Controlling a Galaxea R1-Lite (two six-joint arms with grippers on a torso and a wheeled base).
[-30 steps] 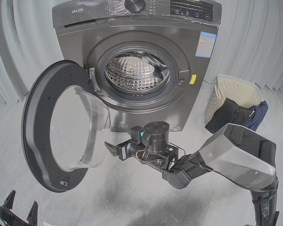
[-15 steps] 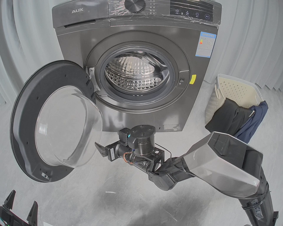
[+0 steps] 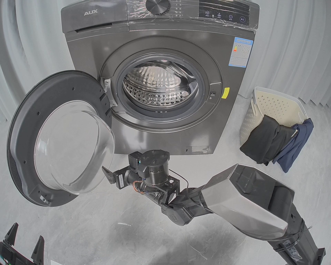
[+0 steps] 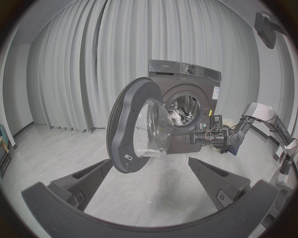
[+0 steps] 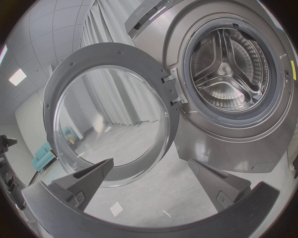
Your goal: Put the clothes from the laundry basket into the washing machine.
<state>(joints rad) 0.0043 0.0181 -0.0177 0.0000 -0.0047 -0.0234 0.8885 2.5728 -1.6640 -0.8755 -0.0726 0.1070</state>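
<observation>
Right gripper (image 5: 150, 163), spread and empty, hangs just beside the washing machine's (image 3: 162, 114) open door (image 3: 31, 114); left gripper (image 4: 149, 162) is spread too.

The dark grey metal front-loading washing machine (image 3: 155, 138) bears a short brand logo in pale capital letters (image 3: 90, 12) on its upper-left drawer panel. Small white symbols (image 3: 224, 16) stand on the glossy black control panel at the top right, too small to make out. A rectangular blue-and-white paper label (image 3: 240, 51) sits on the front's upper right, its fine print unreadable. Below it, beside the door opening, is a small yellow sticker (image 3: 225, 92), also illegible.
</observation>
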